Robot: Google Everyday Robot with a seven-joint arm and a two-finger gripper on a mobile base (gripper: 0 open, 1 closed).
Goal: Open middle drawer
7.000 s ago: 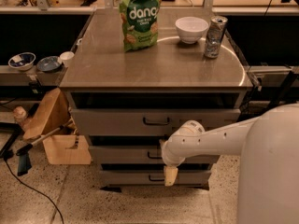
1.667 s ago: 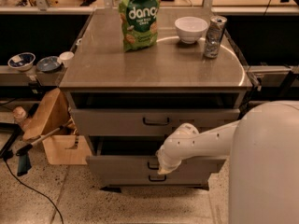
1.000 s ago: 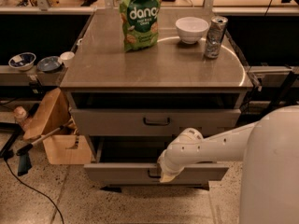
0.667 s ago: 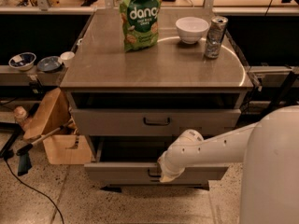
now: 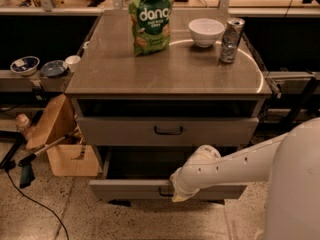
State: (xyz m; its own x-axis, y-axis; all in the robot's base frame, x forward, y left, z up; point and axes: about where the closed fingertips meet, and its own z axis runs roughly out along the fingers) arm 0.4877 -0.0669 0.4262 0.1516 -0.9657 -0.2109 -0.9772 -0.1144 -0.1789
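The middle drawer is a wide, shallow grey drawer under the taller top drawer. It stands pulled out toward me, and its dark inside shows behind the front panel. My gripper is at the centre of the drawer's front, right at the small dark handle, at the end of my white arm, which reaches in from the lower right. The wrist covers only the right end of the handle. The lowest drawer is hidden beneath the pulled-out drawer.
On the cabinet top stand a green snack bag, a white bowl and a can. A wooden box with a leaning board and a tool sits on the floor at left. Bowls rest on a low shelf.
The middle drawer has slid out toward me, from shut to well open. My gripper has moved down and toward me with its front.
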